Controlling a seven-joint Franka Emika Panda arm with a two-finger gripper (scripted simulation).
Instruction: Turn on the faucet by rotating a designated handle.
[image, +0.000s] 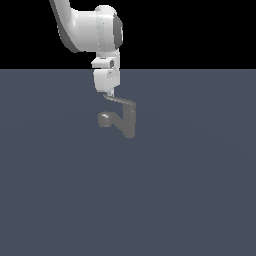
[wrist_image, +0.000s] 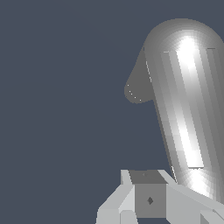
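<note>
The grey faucet (image: 129, 122) stands in the middle of the exterior view. Its upright body carries a spout that slopes toward the exterior view's left and ends in a rounded knob (image: 104, 119). The handle (image: 119, 100) is a thin lever running from the body's top toward the exterior view's left. My gripper (image: 109, 94) hangs straight down with its fingertips at the lever's free tip, touching or nearly so. In the wrist view the handle (wrist_image: 186, 109) fills the right part of the frame as a shiny tapering blade, and the darker spout knob (wrist_image: 138, 87) shows behind it. The gripper (wrist_image: 148, 200) looks shut, with nothing between its fingers.
The faucet stands on a flat blue-grey floor (image: 200, 190) with no other objects in view. The white arm (image: 92, 30) comes down from the exterior view's upper left.
</note>
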